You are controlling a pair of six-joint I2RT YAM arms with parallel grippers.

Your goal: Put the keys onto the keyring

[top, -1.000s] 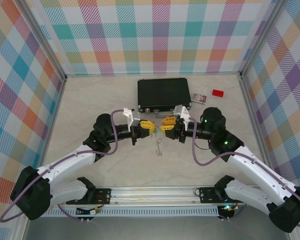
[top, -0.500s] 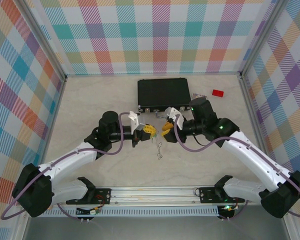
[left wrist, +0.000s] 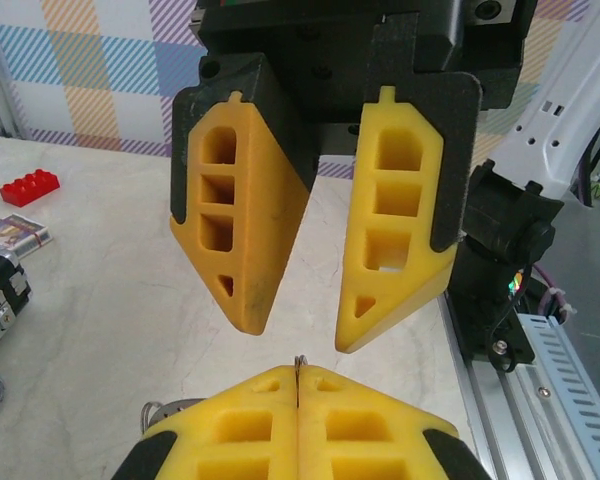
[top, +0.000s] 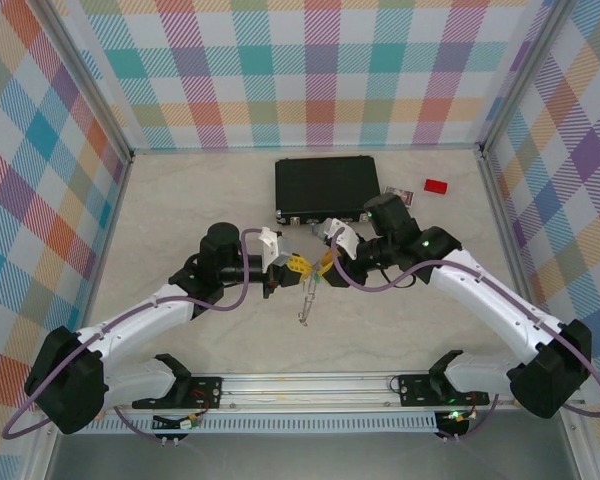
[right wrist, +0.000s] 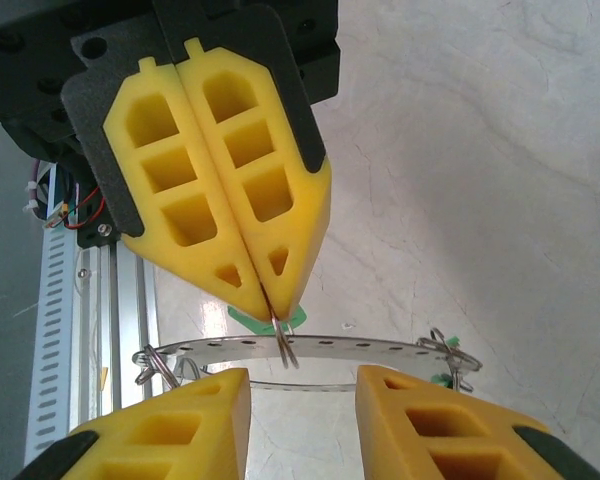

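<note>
Pinches the keyring (right wrist: pixel 360 346) at lower centre of the frame in the left gripper (right wrist: pixel 275 305), fingers pressed together; right gripper (left wrist: pixel 295 335) spread, empty. Looks thin, stiff, light, slippery — best taken flat across the band. Green keys (right wrist: pixel 238 316) possibly dangling from it.

Thin grey metal keyring (right wrist: pixel 380 347), band pierced with small holes, held up on edge. Green tags of 2 keys (right wrist: pixel 240 318) peeking out beside the band, mostly hidden.
</note>
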